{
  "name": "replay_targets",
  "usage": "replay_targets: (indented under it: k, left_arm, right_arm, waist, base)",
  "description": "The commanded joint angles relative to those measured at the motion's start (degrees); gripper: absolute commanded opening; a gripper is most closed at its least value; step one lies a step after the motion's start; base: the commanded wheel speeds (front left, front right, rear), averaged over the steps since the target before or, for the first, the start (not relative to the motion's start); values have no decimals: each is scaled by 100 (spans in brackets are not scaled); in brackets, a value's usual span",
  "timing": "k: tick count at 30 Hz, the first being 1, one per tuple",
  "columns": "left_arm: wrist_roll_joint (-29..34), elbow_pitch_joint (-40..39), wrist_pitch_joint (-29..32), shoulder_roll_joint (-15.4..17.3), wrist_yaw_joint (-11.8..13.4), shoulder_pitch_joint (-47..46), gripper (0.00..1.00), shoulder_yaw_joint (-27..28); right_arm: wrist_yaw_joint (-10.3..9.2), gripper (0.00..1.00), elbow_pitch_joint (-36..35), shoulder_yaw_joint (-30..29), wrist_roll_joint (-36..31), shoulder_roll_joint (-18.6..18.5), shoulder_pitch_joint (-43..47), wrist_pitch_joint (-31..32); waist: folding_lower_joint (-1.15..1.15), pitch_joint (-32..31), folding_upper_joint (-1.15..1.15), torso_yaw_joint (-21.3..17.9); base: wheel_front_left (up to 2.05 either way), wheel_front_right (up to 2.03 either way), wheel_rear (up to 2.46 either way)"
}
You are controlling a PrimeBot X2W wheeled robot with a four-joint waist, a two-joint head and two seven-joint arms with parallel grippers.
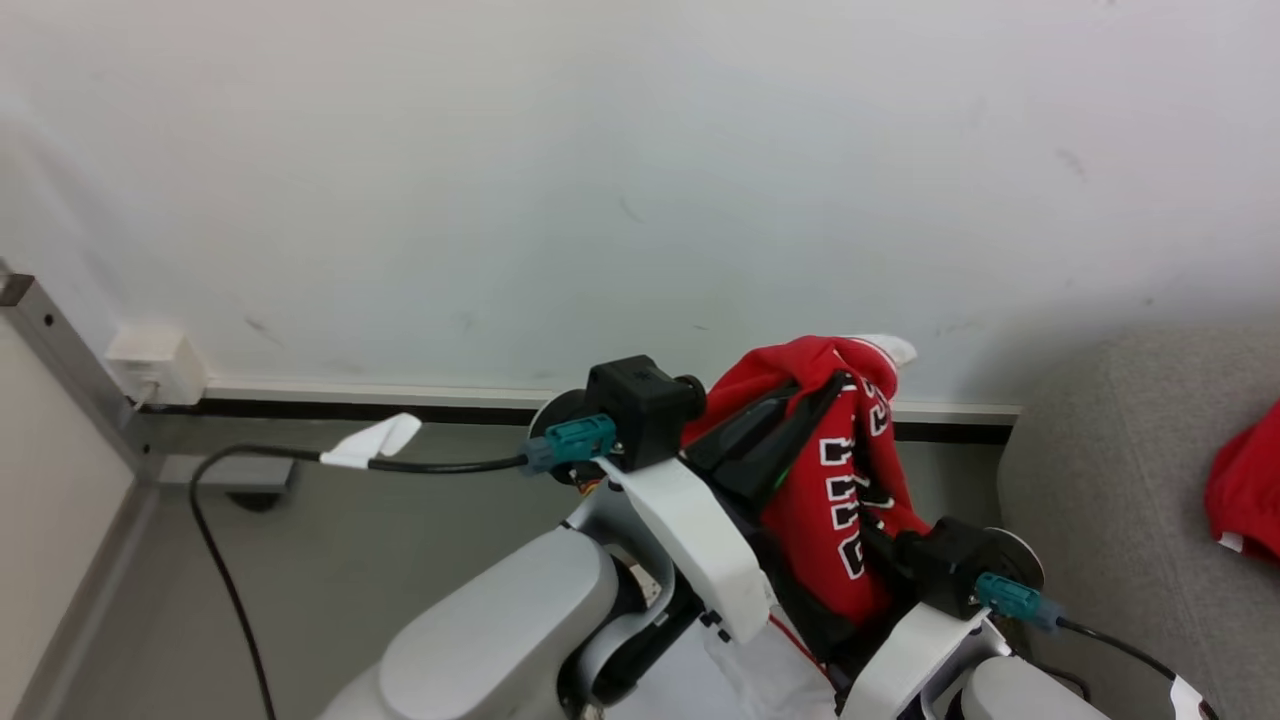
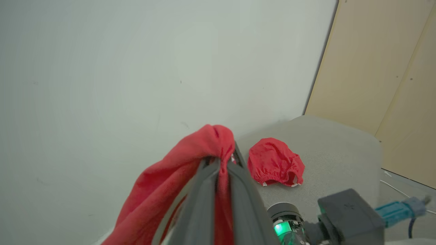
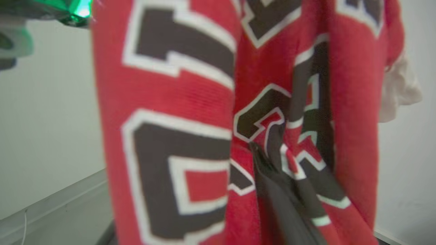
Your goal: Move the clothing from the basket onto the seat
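Red jersey point(image 2: 160, 190) hangs pinched in the closed left hand point(image 2: 223, 160); right hand point(image 3: 211, 163) spread wide against it, sofa point(image 2: 333, 149) nearby.

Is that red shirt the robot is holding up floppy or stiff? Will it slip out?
Probably very floppy: the red jersey hangs limp and folded from the left claw. It is likely light, since one small pinch lifts it. It seems unlikely to slip, as the cloth bunches over the shut fingertips.
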Motion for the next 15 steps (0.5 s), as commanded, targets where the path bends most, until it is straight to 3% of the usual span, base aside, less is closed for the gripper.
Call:
replay_targets:
  k: [1, 3, 4, 5, 15]
  left_arm:
    - [39, -92, 14, -38, -32, 46, 0, -37]
    - [28, -123, 24, -48, -27, 57, 0, -53]
    - [-1, -189, 37, -62, -26, 80, 0, -72]
    - [-10, -212, 38, -59, -16, 89, 0, -75]
    - [-67, -172, 18, 105, 74, 234, 0, -33]
  right_arm:
    - [-13, 100, 244, 22, 95, 5, -127, -26]
    - [-13, 100, 342, 35, 140, 9, -154, -63]
    - [-13, 43, 502, 52, 225, 14, -196, -125]
    - [-13, 0, 567, 67, 260, 17, -207, -151]
    - [-13, 0, 807, -93, 534, 5, -240, -376]
  waist:
    - [0, -25, 0, 211]
    - [0, -29, 0, 261]
    - [0, -37, 0, 342]
    - [0, -41, 0, 374]
    - [0, -68, 0, 401]
  base:
    - [0, 0, 0]
    - [0, 0, 0]
    - [0, 0, 0]
    - [0, 0, 0]
    - [0, 0, 0]
